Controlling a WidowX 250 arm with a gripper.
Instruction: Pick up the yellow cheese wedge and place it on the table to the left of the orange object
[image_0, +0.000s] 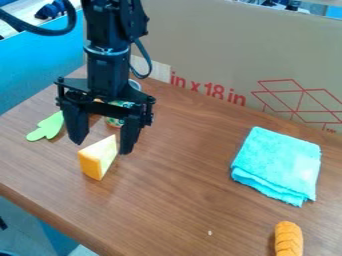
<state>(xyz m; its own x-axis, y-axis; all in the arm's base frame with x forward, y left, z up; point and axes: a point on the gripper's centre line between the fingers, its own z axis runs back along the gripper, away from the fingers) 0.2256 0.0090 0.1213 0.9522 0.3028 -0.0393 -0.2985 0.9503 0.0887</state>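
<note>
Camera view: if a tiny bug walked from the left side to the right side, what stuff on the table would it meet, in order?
Flat green toy → yellow wedge, like cheese → tiny white speck → folded turquoise cloth

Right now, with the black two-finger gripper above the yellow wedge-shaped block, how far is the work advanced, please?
Only the positioning looks done: the black two-finger gripper hangs at the yellow wedge-shaped block, fingers apart. In hand: nothing appears gripped; the block rests on the brown wood-grain table. Left, as I judge it: closing on the block and any moving of it. The folded turquoise cloth lies well away from the gripper.
</note>
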